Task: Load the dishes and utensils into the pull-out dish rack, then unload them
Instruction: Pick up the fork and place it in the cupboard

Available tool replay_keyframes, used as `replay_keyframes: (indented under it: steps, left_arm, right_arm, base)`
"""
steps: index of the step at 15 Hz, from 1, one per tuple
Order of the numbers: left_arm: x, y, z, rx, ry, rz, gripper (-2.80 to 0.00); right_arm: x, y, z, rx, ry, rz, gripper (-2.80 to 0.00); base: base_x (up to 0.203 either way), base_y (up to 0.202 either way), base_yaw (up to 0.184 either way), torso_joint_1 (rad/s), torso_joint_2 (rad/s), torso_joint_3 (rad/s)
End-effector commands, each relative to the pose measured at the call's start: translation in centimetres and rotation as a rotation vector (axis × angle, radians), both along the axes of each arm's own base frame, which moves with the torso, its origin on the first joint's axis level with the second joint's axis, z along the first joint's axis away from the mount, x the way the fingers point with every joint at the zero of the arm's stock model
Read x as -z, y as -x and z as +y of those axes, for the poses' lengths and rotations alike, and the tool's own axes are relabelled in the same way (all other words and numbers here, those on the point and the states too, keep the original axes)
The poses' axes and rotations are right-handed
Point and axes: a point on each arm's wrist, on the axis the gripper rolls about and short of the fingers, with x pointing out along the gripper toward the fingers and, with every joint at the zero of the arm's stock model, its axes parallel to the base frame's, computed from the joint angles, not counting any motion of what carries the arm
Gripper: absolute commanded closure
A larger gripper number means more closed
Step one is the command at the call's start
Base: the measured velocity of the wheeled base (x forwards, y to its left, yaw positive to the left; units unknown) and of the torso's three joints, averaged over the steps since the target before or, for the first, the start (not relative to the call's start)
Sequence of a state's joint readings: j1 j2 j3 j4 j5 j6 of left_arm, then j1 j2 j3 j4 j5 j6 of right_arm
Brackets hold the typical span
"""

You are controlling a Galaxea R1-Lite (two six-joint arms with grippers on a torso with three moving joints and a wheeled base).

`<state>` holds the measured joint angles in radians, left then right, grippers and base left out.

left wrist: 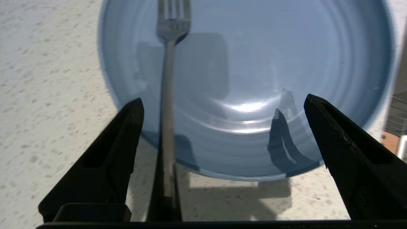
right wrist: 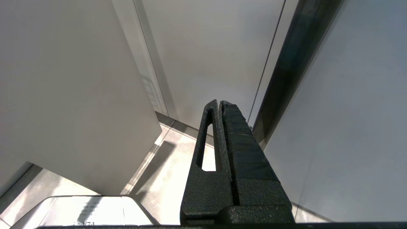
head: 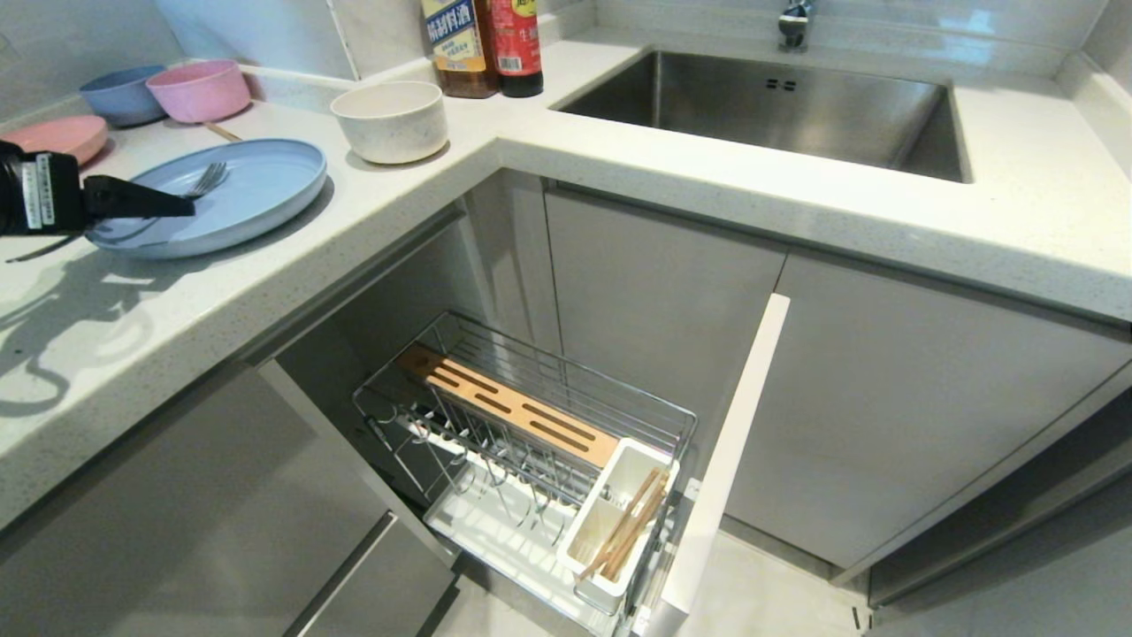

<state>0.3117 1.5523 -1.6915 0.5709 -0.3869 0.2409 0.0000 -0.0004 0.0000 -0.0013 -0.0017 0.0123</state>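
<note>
Left wrist view is showing my left claw (left wrist: 222, 101) gaping wide over the blue plate (left wrist: 286, 63) on the bench (left wrist: 47, 79); the fork (left wrist: 168, 95) is lying near my nine-o'clock finger, tines toward twelve o'clock.

The fork (head: 202, 183) lies on the plate (head: 265, 190), which sits on the counter (head: 371, 212) left of the bowl (head: 390, 120). Chopsticks (head: 630, 524) stand in the rack (head: 531, 442) cup (head: 588, 553) below.
</note>
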Motion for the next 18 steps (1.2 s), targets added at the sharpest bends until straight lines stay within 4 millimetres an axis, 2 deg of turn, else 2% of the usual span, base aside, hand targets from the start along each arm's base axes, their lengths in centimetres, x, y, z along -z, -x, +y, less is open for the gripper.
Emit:
replay_keyframes:
  steps: [1, 11, 16, 18]
  left_arm:
    - [0.0, 0.0, 0.1, -0.033, -0.016, 0.007, -2.8]
    - [0.2, -0.4, 0.1, -0.058, -0.029, 0.015, -2.8]
    - [-1.2, 0.1, -0.2, -0.054, -0.042, -0.037, -2.8]
    - [-1.2, -0.1, -0.6, -0.036, -0.042, -0.036, -2.8]
  right_arm:
    - [0.0, 0.0, 0.0, 0.0, 0.0, 0.002, 0.0]
    - [0.0, 0.0, 0.0, 0.0, 0.0, 0.002, 0.0]
    - [0.0, 0.0, 0.0, 0.0, 0.0, 0.001, 0.0]
    - [0.0, 0.0, 0.0, 0.0, 0.0, 0.002, 0.0]
  base:
    - [0.0, 0.0, 0.0, 0.0, 0.0, 0.0]
    - [0.0, 0.0, 0.0, 0.0, 0.0, 0.0]
    - [0.0, 0.0, 0.0, 0.0, 0.0, 0.0]
    - [0.0, 0.0, 0.0, 0.0, 0.0, 0.0]
